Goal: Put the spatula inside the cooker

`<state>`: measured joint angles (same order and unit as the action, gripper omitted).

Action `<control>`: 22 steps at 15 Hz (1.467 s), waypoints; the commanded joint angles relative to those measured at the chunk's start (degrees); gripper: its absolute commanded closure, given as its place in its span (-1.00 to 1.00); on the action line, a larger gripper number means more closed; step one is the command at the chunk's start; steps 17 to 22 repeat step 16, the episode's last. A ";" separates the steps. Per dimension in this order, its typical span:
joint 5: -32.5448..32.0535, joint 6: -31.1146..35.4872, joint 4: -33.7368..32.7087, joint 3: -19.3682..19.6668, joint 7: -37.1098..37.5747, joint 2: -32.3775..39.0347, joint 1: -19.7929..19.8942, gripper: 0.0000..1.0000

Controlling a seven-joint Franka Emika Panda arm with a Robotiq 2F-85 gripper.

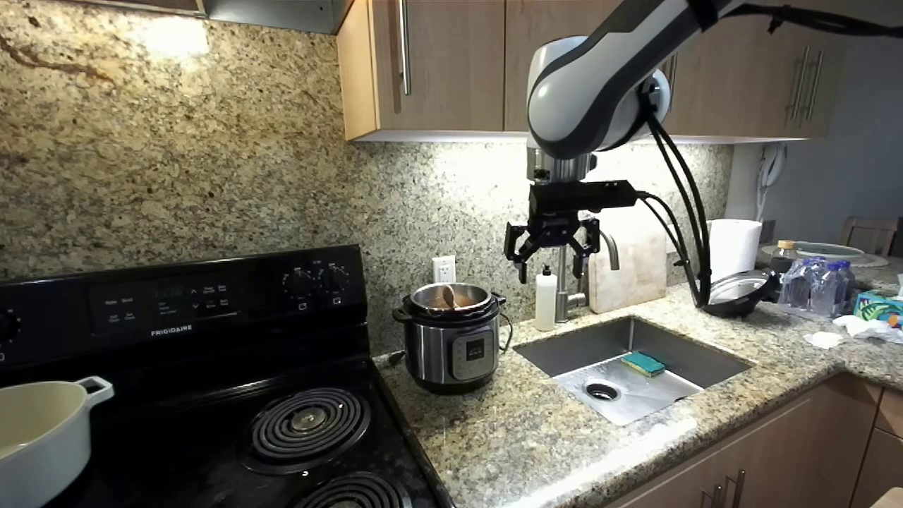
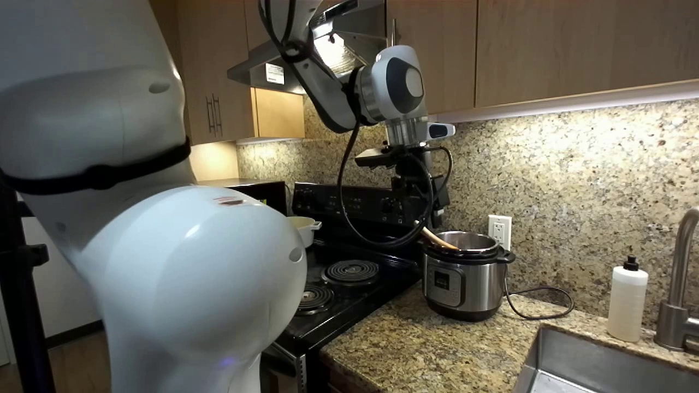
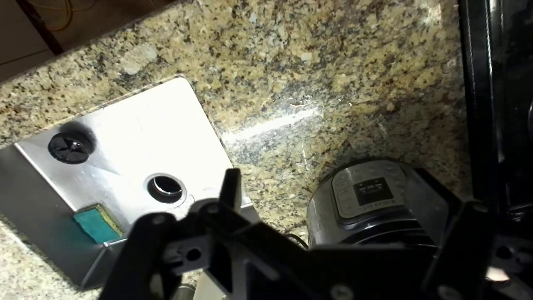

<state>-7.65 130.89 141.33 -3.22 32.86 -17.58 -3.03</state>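
The cooker, a steel cylinder with black base and rim, stands open on the counter in both exterior views (image 1: 432, 356) (image 2: 487, 285). The wrist view shows its control panel side (image 3: 325, 221). The wooden spatula rests tilted in the cooker, its upper part leaning at the rim (image 1: 449, 298); in an exterior view the handle sticks out over the rim (image 2: 438, 239). Its lower part is hidden inside. My gripper (image 1: 551, 271) is open and empty, higher than the cooker and off toward the sink side. In the wrist view its fingers (image 3: 328, 175) are wide apart with nothing between them.
A sink (image 1: 564, 353) with a green sponge (image 1: 643, 363) lies beside the cooker. A soap bottle (image 1: 545, 300) and faucet (image 1: 562, 282) stand behind it. The black stove (image 1: 204, 437) holds a white pot (image 1: 49, 437). Cabinets (image 1: 444, 70) hang above.
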 commanded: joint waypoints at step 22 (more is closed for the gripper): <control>1.03 0.63 1.61 -8.23 -4.62 -0.68 -1.02 -1.00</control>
